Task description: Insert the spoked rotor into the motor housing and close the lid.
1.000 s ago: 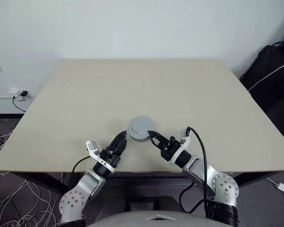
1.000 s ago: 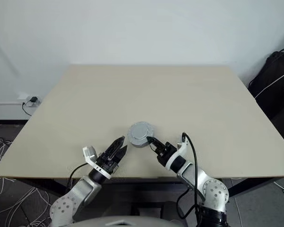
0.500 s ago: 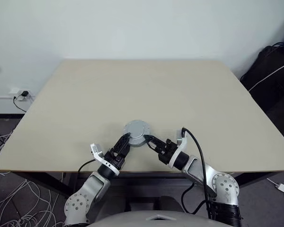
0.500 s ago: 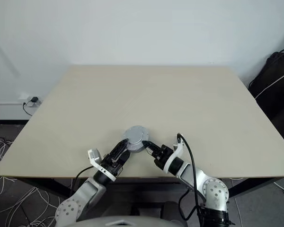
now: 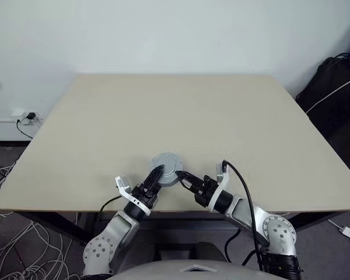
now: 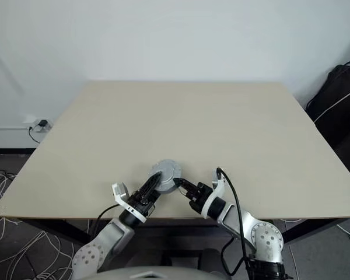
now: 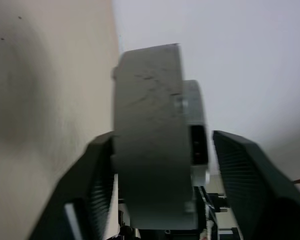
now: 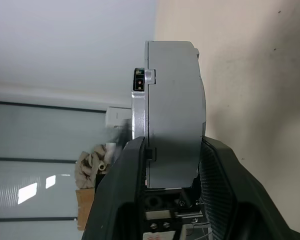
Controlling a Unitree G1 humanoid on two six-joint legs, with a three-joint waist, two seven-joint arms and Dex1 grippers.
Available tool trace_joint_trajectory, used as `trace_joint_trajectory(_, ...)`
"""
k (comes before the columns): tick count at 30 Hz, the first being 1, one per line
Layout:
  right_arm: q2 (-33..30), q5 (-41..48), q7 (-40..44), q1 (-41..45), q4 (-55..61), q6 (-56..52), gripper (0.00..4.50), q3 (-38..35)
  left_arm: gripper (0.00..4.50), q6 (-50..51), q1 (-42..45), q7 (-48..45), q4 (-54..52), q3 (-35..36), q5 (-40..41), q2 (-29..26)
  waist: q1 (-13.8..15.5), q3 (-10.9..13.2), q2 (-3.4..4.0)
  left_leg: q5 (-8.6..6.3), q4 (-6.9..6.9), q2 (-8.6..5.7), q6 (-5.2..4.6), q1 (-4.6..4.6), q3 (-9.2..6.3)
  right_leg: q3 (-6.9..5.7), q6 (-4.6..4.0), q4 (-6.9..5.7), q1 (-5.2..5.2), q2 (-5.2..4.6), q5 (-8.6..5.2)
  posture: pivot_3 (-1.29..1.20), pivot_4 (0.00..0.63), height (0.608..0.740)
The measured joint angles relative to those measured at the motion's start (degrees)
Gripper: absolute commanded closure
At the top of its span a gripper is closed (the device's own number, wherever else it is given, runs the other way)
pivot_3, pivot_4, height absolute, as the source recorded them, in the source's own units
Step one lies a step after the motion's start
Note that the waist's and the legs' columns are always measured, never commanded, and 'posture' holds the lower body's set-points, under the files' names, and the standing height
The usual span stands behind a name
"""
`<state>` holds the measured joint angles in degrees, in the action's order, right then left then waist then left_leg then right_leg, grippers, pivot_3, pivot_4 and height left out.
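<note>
A thick grey round motor housing (image 5: 166,166) with a flat grey lid (image 7: 195,115) on its top face hangs just above the beige table (image 5: 175,111), near the front edge. My right gripper (image 5: 182,176) is shut on the housing's rim from the right; in the right wrist view both fingers (image 8: 217,170) press against the grey body (image 8: 175,110). My left gripper (image 5: 157,174) straddles the housing from the left. One of its fingers (image 7: 97,175) lies against the body (image 7: 147,130), and the other stands a gap away. The spoked rotor is hidden.
The table's front edge (image 5: 163,211) runs right under both grippers. A black bag (image 5: 332,87) with a white cable sits off the table's right side. Loose cables (image 5: 11,245) lie on the floor at the left, below a wall socket (image 5: 24,116).
My left gripper has come in against the housing and its jaws have narrowed around it. The right gripper has kept its hold, and the housing sits slightly nearer the front edge.
</note>
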<state>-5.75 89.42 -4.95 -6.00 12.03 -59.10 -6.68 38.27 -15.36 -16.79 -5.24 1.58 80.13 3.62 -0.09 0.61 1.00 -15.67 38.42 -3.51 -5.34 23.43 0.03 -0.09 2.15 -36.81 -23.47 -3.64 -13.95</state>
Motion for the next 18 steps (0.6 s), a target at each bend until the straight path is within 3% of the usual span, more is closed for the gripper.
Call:
trace_joint_trajectory(11,-2.5,-1.5,1.8,0.0,1.9,2.4,3.28,2.2,2.37,-0.4,0.1,-0.7,0.2,-0.4,1.4,0.0,0.2,0.0,-0.01,-0.02,0.15,0.0,-0.01,0.01,0.0,0.0,0.02,-0.02,0.05,0.0,0.01,0.0,0.0,0.74)
trace_joint_trajectory(18,-3.1,-2.6,2.5,0.0,2.0,3.4,1.08,2.6,2.38,-2.6,1.3,0.7,0.8,-1.0,-1.2,0.0,0.6,0.0,-0.01,-0.12,0.24,0.0,0.14,0.02,0.0,0.01,0.06,-0.03,0.08,0.0,0.04,0.0,0.0,0.74)
